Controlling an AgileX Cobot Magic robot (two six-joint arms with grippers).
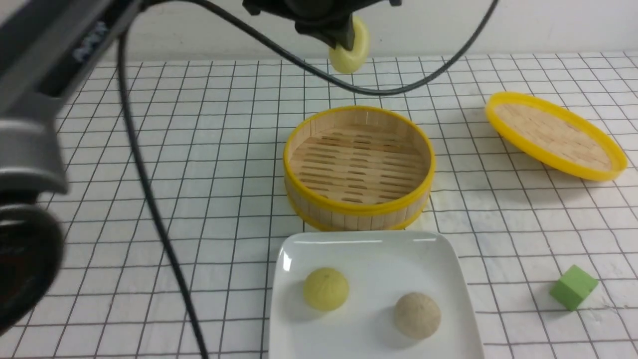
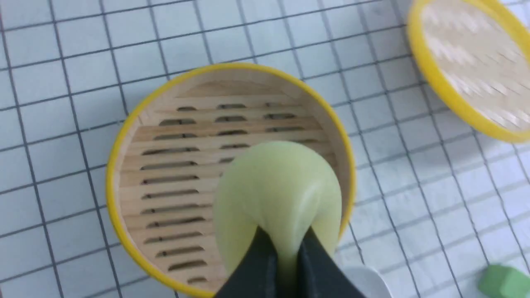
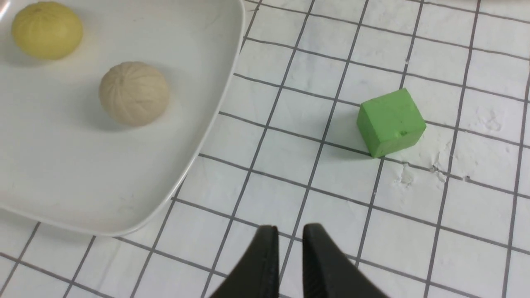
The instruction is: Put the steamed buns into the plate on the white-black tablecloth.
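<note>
My left gripper (image 1: 344, 40) is high at the back, shut on a pale yellow steamed bun (image 1: 351, 50). In the left wrist view the gripper (image 2: 285, 252) pinches this bun (image 2: 281, 186) above the bamboo steamer basket (image 2: 120, 165). The white square plate (image 1: 379, 254) lies at the front on the white-black tablecloth (image 1: 199, 149) and holds a pale yellow bun (image 1: 326, 289) and a beige-grey bun (image 1: 417, 315). My right gripper (image 3: 287, 236) is part open and empty above the cloth, between the plate (image 3: 83, 174) and a green cube (image 3: 391, 122). It sees both plated buns, yellow (image 3: 46, 30) and beige (image 3: 133, 93).
The empty steamer basket (image 1: 359, 212) stands just behind the plate. Its yellow-rimmed lid (image 1: 556, 134) lies tilted at the back right and also shows in the left wrist view (image 2: 468, 62). The green cube (image 1: 573, 287) sits right of the plate. A black cable (image 1: 149, 199) hangs across the left side.
</note>
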